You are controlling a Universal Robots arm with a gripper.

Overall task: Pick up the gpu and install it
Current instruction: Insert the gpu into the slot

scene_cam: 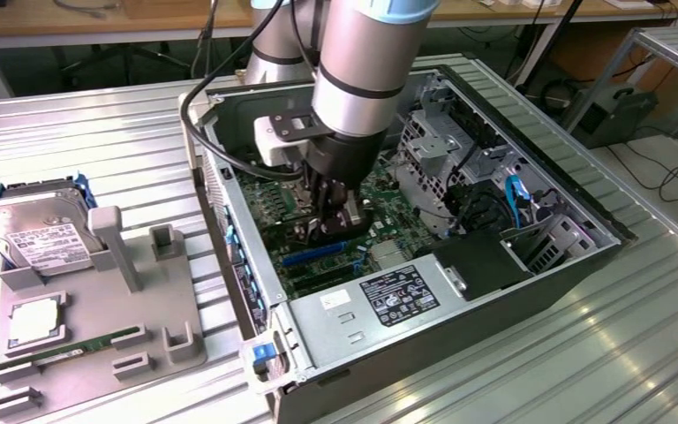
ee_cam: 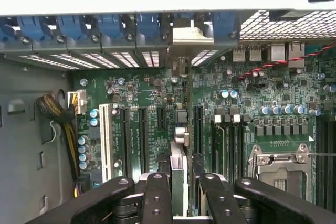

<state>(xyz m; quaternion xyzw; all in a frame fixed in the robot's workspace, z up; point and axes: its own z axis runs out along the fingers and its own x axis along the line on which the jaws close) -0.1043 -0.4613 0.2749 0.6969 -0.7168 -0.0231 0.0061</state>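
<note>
The tool (ee_cam: 178,195) is clamped on the gpu (ee_cam: 179,153), held edge-on just above the motherboard (ee_cam: 157,103) slots, where any misalignment could jam its connector against the slot.

arm: my arm (scene_cam: 357,66) reaches down into the open computer case (scene_cam: 575,265).
gripper: my gripper (scene_cam: 329,225) sits low over the motherboard (scene_cam: 404,208), above the blue slots (scene_cam: 315,254).
holder: grey fixture (scene_cam: 103,344) at the exterior view's left, carrying a hard drive (scene_cam: 39,234) and a green memory stick (scene_cam: 74,347).
</note>
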